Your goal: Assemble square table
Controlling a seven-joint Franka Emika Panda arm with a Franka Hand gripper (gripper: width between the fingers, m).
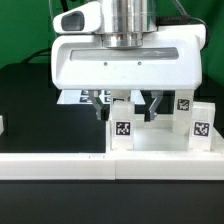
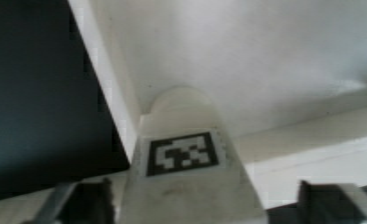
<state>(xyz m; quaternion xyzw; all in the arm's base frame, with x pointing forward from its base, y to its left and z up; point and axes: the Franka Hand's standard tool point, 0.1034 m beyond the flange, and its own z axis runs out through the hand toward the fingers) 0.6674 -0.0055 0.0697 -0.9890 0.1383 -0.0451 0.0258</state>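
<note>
Square table leg (image 1: 122, 133) upright between the hand's (image 1: 124, 108) part-open fingers, grip unclear, more legs (image 1: 200, 124) beside, white rail (image 1: 60, 165) in front

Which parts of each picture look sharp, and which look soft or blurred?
Exterior view: the gripper body and the tag on the leg below it are fairly crisp, the background vivid green. Wrist view: the leg's tag is readable but soft, and the fingertips at the frame edge are blurred.

Both pics small & a bit blurry. Exterior view: bright light from above, white parts glare, pale leg under the claw (image 1: 126, 108). Wrist view: soft, edges fuzzy, grey shade.
</note>
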